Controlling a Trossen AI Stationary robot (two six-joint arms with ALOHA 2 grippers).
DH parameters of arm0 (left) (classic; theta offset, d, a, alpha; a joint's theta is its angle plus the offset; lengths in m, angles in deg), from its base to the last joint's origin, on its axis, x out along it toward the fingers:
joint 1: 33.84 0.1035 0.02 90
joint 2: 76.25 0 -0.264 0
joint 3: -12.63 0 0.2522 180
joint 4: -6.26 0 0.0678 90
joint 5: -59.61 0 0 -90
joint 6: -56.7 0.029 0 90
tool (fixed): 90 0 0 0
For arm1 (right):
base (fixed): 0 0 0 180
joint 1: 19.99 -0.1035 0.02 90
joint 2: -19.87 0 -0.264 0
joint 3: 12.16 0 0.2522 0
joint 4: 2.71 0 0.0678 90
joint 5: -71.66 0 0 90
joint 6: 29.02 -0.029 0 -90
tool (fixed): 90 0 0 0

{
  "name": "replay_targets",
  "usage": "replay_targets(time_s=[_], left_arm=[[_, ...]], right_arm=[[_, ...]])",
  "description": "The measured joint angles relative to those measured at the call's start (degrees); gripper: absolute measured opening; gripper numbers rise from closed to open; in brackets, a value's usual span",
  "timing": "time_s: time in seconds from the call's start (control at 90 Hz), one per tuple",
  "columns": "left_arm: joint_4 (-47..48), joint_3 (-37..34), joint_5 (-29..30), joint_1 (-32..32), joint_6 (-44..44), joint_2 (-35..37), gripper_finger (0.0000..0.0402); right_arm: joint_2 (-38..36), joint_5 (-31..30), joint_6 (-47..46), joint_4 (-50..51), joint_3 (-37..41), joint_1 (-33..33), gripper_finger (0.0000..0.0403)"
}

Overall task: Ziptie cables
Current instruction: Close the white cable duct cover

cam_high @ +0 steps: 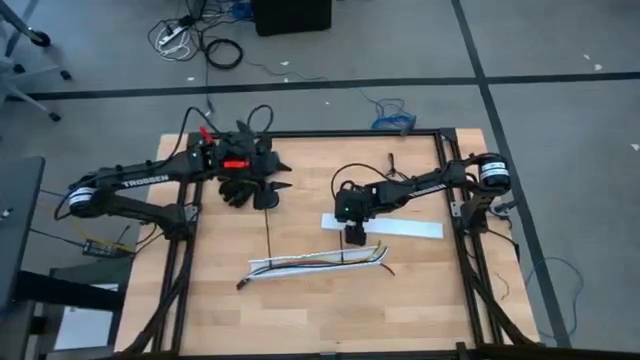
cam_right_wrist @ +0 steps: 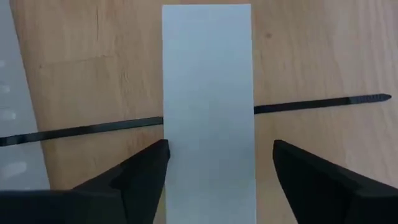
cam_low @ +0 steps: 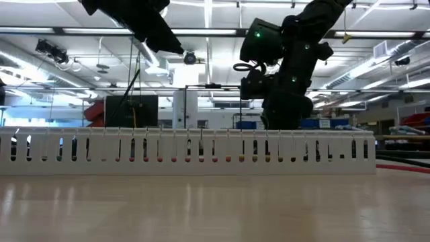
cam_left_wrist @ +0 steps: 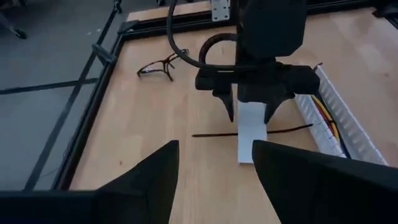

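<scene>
Now the right fingers [cam_right_wrist: 217,163] are hovering wide open over the white strip [cam_right_wrist: 208,93], ziptie [cam_right_wrist: 323,103] underneath; left fingers [cam_left_wrist: 214,165] at ten o'clock, open.

We see a wooden table [cam_high: 300,310], a flat white strip [cam_high: 400,227] lying on it, a long white slotted channel [cam_high: 300,263] just beside, black frame rails [cam_high: 180,270] along the sides

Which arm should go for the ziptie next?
Right, most likely. The right gripper hangs open straight above the ziptie, where a white strip lies across it. The left gripper sits back near the table's far edge, also open.
</scene>
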Motion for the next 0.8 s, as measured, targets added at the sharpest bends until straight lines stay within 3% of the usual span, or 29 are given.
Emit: replay_targets(time_s=[0.233,0.422,0.8], left_arm=[[1.01,0.0,0.02,0.0,1.46,0.0,0.0198],[2.38,0.0,0.03,0.02,1.61,0.0,0.0198],[2.47,0.0,0.3,0.04,1.95,0.02,0.0198]], right_arm=[[0.0,0.09,1.45,0.55,0.0,0.0,0.0286],[0.02,4.54,0.14,0.79,0.0,0.04,0.0281],[-0.17,4.38,2.02,0.79,0.04,0.07,0.0276]])
